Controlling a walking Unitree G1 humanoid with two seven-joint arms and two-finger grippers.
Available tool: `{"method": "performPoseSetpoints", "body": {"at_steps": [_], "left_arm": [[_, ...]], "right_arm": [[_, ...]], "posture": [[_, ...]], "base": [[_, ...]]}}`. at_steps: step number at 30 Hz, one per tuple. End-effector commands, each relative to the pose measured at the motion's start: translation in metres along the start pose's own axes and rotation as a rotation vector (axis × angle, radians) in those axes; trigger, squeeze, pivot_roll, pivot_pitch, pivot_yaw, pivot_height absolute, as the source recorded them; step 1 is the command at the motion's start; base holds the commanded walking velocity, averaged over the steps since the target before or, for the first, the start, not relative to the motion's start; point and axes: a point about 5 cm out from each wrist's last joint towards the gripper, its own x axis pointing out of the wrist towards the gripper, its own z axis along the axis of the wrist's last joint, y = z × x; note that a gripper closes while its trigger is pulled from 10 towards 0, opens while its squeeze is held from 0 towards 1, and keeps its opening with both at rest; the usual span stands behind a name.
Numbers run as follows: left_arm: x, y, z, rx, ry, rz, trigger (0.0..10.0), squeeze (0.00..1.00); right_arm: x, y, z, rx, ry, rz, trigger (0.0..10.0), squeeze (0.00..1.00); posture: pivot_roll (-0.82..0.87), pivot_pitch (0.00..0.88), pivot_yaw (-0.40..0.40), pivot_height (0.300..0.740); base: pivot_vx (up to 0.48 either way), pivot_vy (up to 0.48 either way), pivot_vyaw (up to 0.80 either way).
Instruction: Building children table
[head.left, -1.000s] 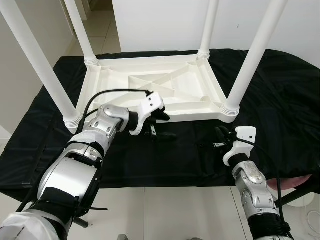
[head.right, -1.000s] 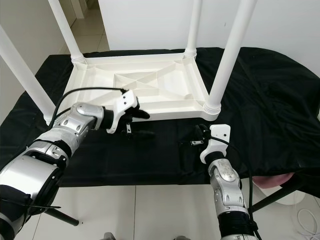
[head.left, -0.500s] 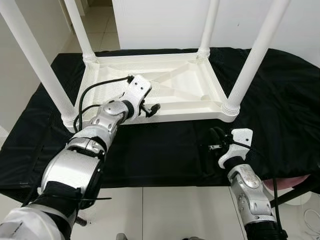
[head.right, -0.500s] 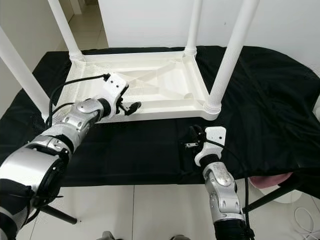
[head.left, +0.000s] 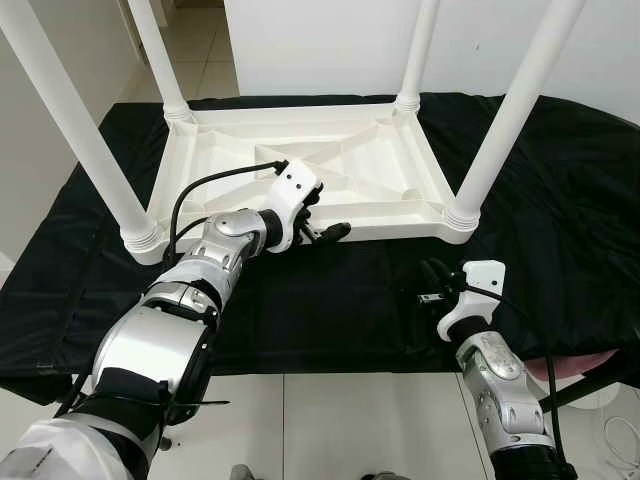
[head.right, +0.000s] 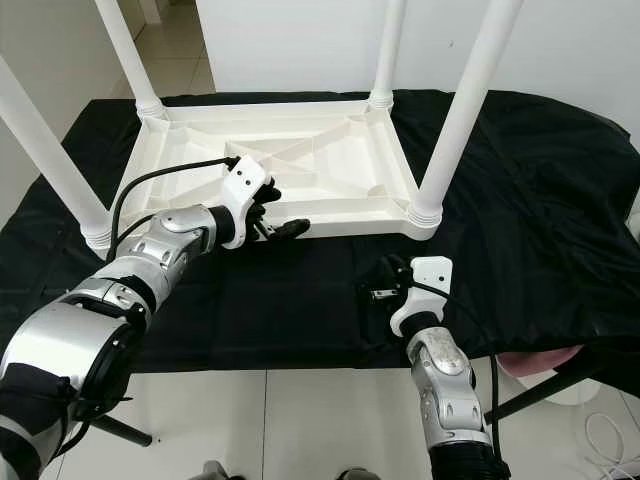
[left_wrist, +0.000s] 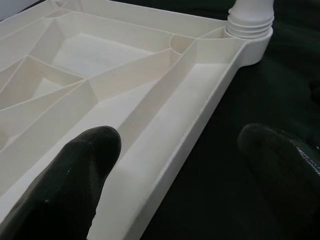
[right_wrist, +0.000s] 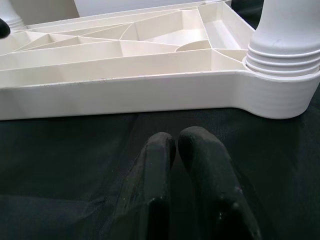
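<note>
White table (head.left: 300, 165) lies legs-up mid-frame; left gripper (head.left: 322, 228), spread astride its near rim, should seat deeper before closing, while right gripper (head.left: 436, 277) rests pressed together at lower right.

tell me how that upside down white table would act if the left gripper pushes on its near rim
The white table looks like thin ribbed plastic, so probably light and stiff. It lies top-down on the black cloth, which may bunch or drag instead of letting it slide freely. With four legs pointing up it seems unlikely to tip. The left gripper, open, straddles the near rim.
</note>
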Motion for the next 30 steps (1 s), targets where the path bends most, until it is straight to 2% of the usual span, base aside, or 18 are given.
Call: {"method": "performPoseSetpoints", "body": {"at_steps": [1, 6, 7, 8, 10, 12, 14, 20, 30], "left_arm": [[-0.003, -0.005, -0.011, 0.018, 0.04, -0.049, 10.0, 0.0], [-0.005, -0.004, -0.02, 0.041, 0.093, -0.015, 10.0, 0.0], [-0.009, 0.0, -0.029, 0.024, 0.15, 0.046, 10.0, 0.0], [-0.009, 0.0, -0.029, 0.024, 0.15, 0.046, 10.0, 0.0], [-0.013, 0.005, -0.036, -0.001, 0.191, 0.114, 10.0, 0.0], [-0.013, 0.005, -0.036, -0.001, 0.191, 0.114, 10.0, 0.0], [-0.023, 0.015, -0.045, -0.014, 0.242, 0.202, 10.0, 0.0], [-0.029, 0.021, -0.05, -0.02, 0.272, 0.266, 10.0, 0.0], [-0.032, 0.024, -0.051, -0.034, 0.272, 0.299, 10.0, 0.0]], "right_arm": [[0.0, 0.002, 0.0, 0.008, 0.008, 0.013, 10.0, 0.0], [0.0, 0.003, 0.001, 0.008, 0.007, 0.014, 10.0, 0.0], [-0.001, 0.003, 0.002, 0.008, 0.007, 0.014, 10.0, 0.0], [-0.001, 0.003, 0.002, 0.008, 0.007, 0.014, 10.0, 0.0], [-0.002, 0.003, 0.002, 0.008, 0.008, 0.011, 10.0, 0.0], [-0.002, 0.003, 0.002, 0.008, 0.008, 0.011, 10.0, 0.0], [-0.004, 0.002, 0.001, 0.007, 0.012, 0.003, 10.0, 0.0], [-0.006, 0.0, 0.001, 0.006, 0.017, -0.003, 10.0, 0.0], [-0.006, 0.0, 0.001, 0.005, 0.024, -0.006, 10.0, 0.0]], "posture": [[-0.16, 0.055, 0.057, 0.74], [-0.16, 0.059, 0.057, 0.74], [-0.17, 0.069, 0.059, 0.74], [-0.17, 0.069, 0.059, 0.74], [-0.17, 0.072, 0.061, 0.74], [-0.17, 0.072, 0.061, 0.74], [-0.18, 0.081, 0.066, 0.74], [-0.18, 0.085, 0.067, 0.74], [-0.18, 0.091, 0.065, 0.74]], "base": [[0.0, 0.0, 0.0], [0.0, 0.0, 0.0], [0.0, 0.0, 0.0], [0.0, 0.0, 0.0], [0.0, 0.0, 0.0], [0.0, 0.0, 0.0], [0.0, 0.0, 0.0], [0.0, 0.0, 0.0], [0.0, 0.0, 0.0]]}}
